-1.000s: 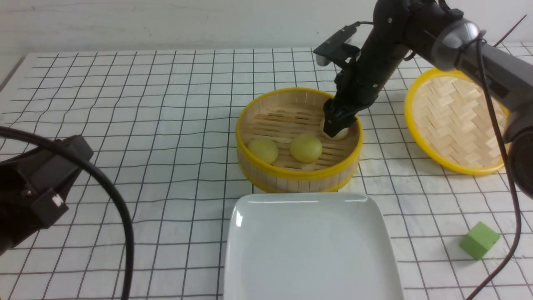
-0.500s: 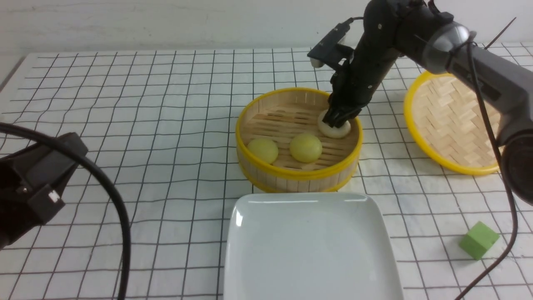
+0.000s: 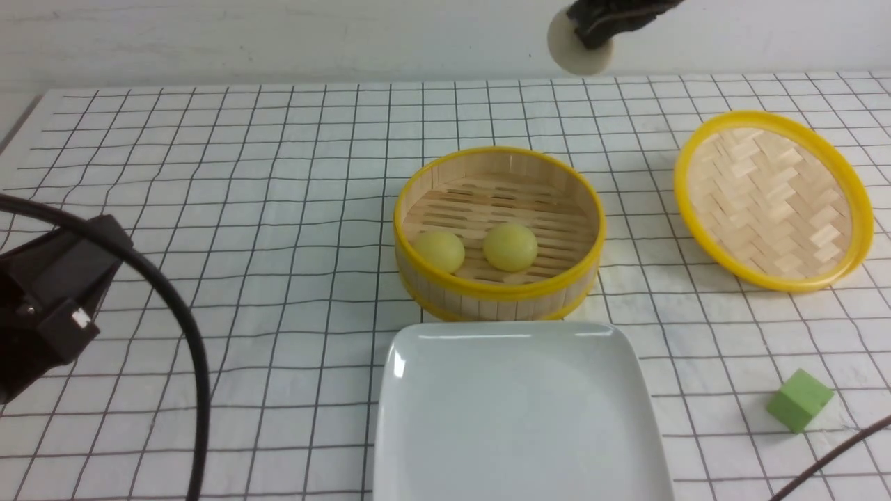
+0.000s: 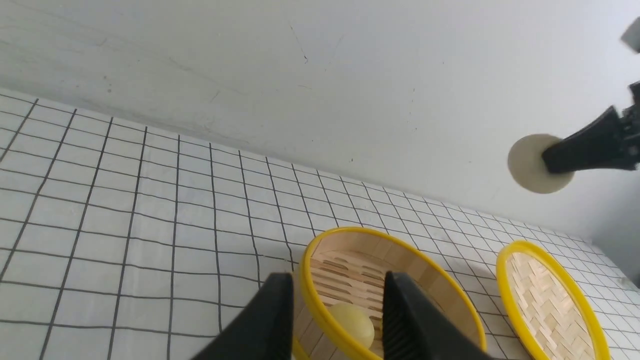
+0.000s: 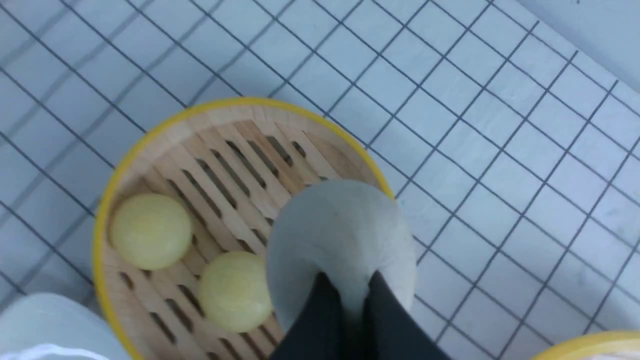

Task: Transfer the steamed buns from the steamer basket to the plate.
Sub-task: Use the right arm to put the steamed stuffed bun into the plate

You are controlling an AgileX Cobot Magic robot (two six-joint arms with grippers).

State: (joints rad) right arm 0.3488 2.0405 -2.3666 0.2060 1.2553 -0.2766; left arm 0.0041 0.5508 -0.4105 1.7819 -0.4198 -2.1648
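Lifted clear: the right tool (image 3: 593, 29) pinches the beige-white bun (image 3: 575, 54) high above the desk (image 3: 209, 174), well up from the steamer basket (image 3: 498, 293), where two pale yellow buns (image 3: 510, 246) rest on the slats. The left tool (image 4: 337, 305) waits off to the left, jaws apart and empty. The grip appears to bite only the bun's edge, so a slow, level carry to the bare plate (image 3: 522, 417) and a low release look wisest. A second earlier that bun lay in the basket with the tool around it.
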